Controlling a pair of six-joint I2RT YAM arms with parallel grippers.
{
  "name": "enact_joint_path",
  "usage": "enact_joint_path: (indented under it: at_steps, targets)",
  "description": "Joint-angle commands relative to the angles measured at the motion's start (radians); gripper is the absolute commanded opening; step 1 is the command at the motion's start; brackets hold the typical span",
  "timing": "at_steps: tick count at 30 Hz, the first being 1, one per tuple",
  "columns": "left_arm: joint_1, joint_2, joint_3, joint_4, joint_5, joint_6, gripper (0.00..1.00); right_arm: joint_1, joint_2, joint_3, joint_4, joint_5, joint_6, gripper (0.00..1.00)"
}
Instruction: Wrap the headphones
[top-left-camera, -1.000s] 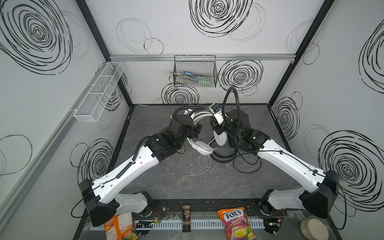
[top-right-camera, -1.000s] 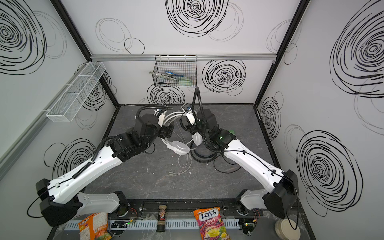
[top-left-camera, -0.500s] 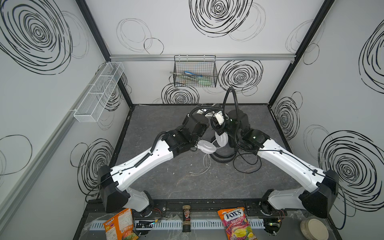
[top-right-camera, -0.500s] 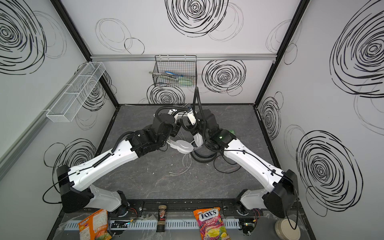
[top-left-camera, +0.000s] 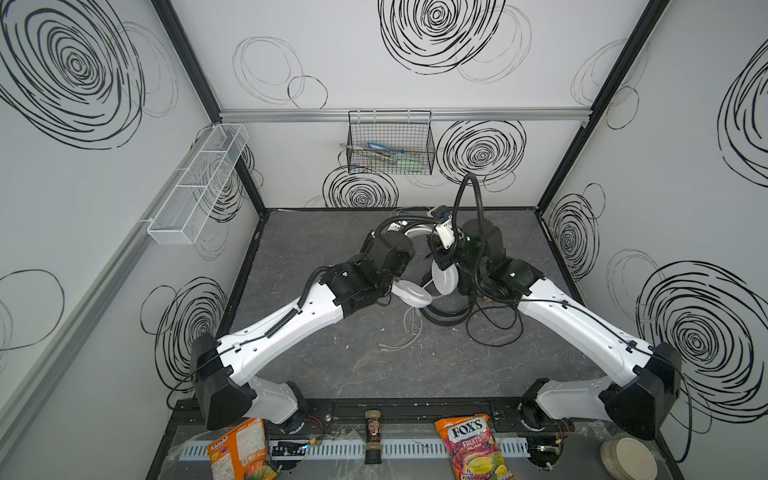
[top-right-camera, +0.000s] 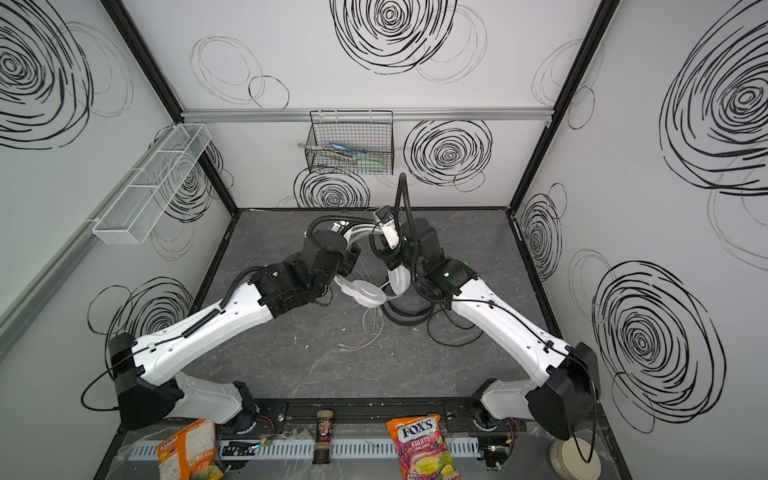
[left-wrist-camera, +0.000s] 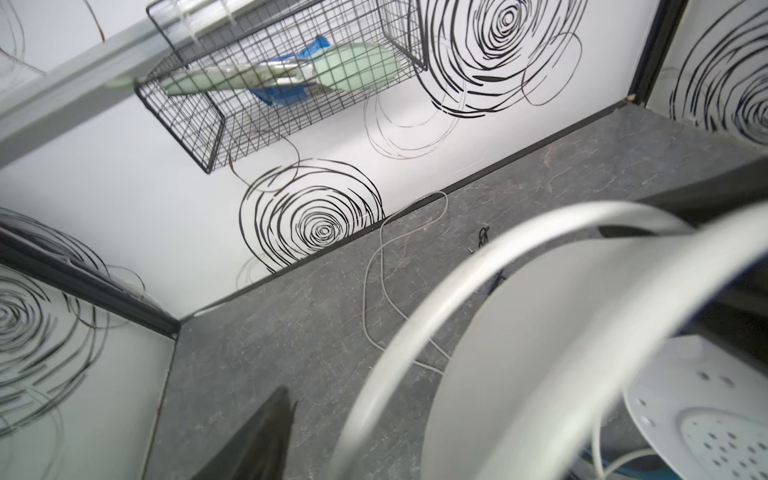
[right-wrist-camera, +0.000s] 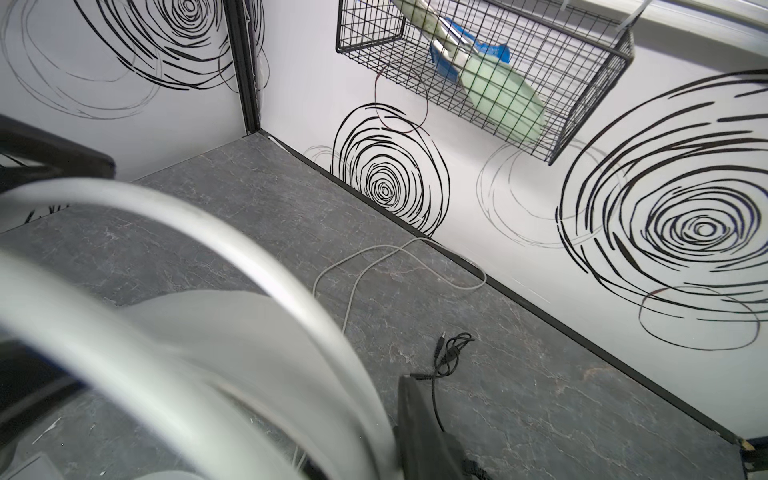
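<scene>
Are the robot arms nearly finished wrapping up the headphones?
Not nearly. Done: nothing is wrapped yet. In hand: the right arm holds the white headphones up off the table, and the left arm is right beside them. Left: the white cable trails loose on the table, and the black headphones lie under the right arm with their black cable in messy loops.

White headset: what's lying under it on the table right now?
The black headset lies beneath the white headset, its black cable looping to the right. The white cable trails toward the front. The black earcups cannot be seen; the right arm covers that area.
</scene>
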Motion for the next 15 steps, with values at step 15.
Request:
enact_joint_path:
  at_steps: [15]
  targets:
    - [0.031,-0.023,0.006,0.020,0.014,-0.039,0.17,0.003,-0.091,-0.020,0.121,-0.022,-0.025,0.31]
